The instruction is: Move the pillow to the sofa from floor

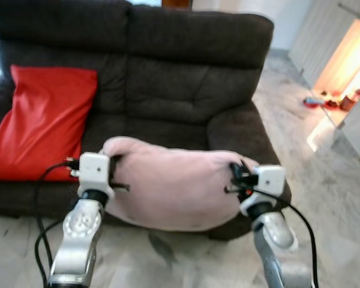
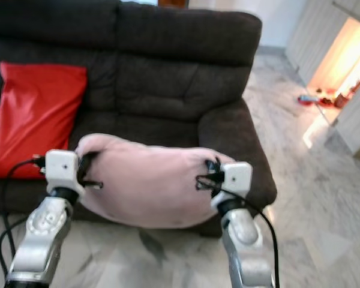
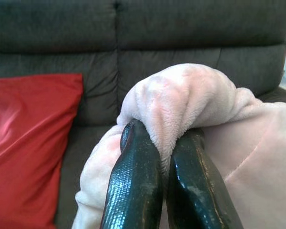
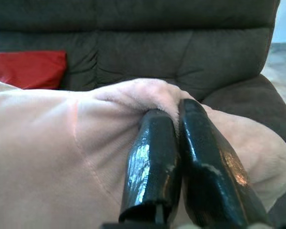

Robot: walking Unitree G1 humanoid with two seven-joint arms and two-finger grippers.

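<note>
A soft pale pink pillow (image 1: pixel 174 186) hangs in the air between my two arms, in front of the dark brown sofa (image 1: pixel 186 78) and over its front edge. My left gripper (image 1: pixel 116 174) is shut on the pillow's left end, its black fingers (image 3: pixel 133 186) pinching a bunched fold of pink fabric. My right gripper (image 1: pixel 236 177) is shut on the right end, where its fingers (image 4: pixel 152 162) squeeze another fold. The pillow sags a little in the middle.
A red cushion (image 1: pixel 42 120) leans on the sofa's left seat and backrest. The right seat (image 1: pixel 168 129) lies bare behind the pillow. Pale marble floor (image 1: pixel 324 198) runs to the right toward a bright doorway with small items (image 1: pixel 324 102).
</note>
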